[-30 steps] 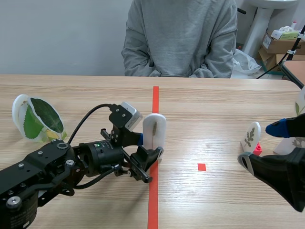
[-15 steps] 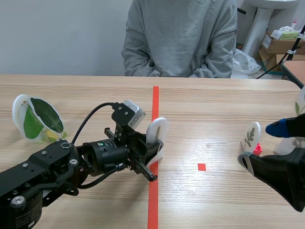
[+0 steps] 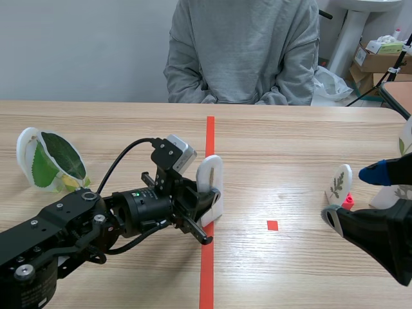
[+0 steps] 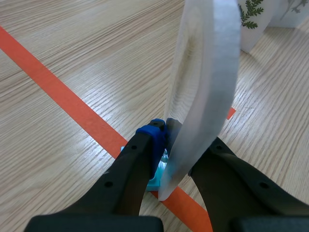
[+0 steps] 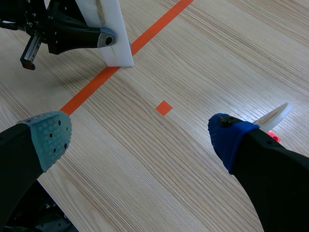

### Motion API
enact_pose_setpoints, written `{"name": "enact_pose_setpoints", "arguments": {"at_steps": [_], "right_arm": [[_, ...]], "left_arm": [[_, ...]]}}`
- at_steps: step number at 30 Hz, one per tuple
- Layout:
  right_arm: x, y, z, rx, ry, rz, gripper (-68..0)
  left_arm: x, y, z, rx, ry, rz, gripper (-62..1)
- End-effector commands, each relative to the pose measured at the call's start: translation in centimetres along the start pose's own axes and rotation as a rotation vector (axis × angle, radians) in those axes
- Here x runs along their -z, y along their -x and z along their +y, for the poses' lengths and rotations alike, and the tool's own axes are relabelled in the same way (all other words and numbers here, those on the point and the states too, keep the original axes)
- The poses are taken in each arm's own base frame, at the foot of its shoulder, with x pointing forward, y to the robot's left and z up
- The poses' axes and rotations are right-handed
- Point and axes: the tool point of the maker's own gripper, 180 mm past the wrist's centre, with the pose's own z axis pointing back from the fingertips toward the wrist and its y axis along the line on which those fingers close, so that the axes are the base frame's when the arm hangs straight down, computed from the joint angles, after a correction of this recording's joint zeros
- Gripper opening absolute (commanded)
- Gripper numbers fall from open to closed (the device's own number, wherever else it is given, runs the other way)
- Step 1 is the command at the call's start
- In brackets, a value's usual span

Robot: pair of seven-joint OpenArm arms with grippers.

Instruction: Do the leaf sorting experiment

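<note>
On the tape line (image 3: 207, 270), white oval plaque (image 3: 211, 174) upright, pinched in left jaws, right jaws wide open

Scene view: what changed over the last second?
The left gripper, shut on the base of the white card, edged forward; the card tipped, then came back nearly upright. The right gripper stayed open and still; the green leaf card and the fern card did not move.

The left wrist view cuts off the white plaque (image 4: 207, 72); whatever its face carries cannot be told
</note>
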Motion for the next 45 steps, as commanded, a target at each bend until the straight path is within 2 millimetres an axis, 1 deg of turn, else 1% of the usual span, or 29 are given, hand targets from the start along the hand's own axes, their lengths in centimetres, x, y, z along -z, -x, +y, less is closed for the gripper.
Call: {"name": "enact_pose_setpoints", "arguments": {"at_steps": [1, 7, 10, 13, 15, 19, 22, 25, 28, 31, 34, 37, 45], "right_arm": [[-0.1, -1.2, 0.0, -0.025, -0.009, -0.036, -9.8], [-0.1, -1.2, 0.0, -0.025, -0.009, -0.036, -9.8], [-0.1, -1.2, 0.0, -0.025, -0.009, -0.036, -9.8], [-0.1, -1.2, 0.0, -0.025, -0.009, -0.036, -9.8], [-0.1, -1.2, 0.0, -0.025, -0.009, -0.036, -9.8], [-0.1, -1.2, 0.0, -0.024, -0.009, -0.036, -9.8], [0.0, -1.3, 0.1, -0.015, -0.007, -0.043, -9.8], [0.0, -1.2, 0.1, -0.012, -0.006, -0.045, -9.8], [0.0, -1.2, 0.1, -0.012, -0.006, -0.045, -9.8], [0.0, -1.3, 0.1, -0.012, -0.006, -0.045, -9.8], [0.0, -1.3, 0.1, -0.012, -0.006, -0.045, -9.8], [0.0, -1.3, 0.1, -0.012, -0.006, -0.045, -9.8], [0.0, -1.3, 0.1, -0.012, -0.006, -0.045, -9.8]], "left_arm": [[0.2, -1.4, -0.3, 0.002, 0.011, -0.042, -55.4], [-1.3, -3.5, -0.4, 0.016, -0.015, -0.089, -55.4], [-2.6, -4.4, 0.3, 0.017, -0.054, -0.111, -55.4], [-4.3, -4.9, 2.0, -0.005, -0.121, -0.139, -55.4], [-5.6, -5.3, 3.6, -0.031, -0.178, -0.167, -55.4], [-8.5, -5.5, 7.2, -0.060, -0.302, -0.192, -55.4], [-10.8, -5.1, 10.1, -0.083, -0.408, -0.191, -55.6], [-12.8, -4.8, 12.4, -0.086, -0.496, -0.179, -56.9], [-14.5, -4.2, 14.3, -0.068, -0.582, -0.143, -56.9], [-15.7, -3.0, 15.7, -0.051, -0.647, -0.091, -56.9], [-16.7, -1.7, 16.6, -0.057, -0.687, -0.056, -56.9], [-17.5, -0.7, 17.1, -0.067, -0.712, -0.036, -56.9], [-18.5, 1.8, 17.9, -0.100, -0.772, 0.010, -56.9]]}}
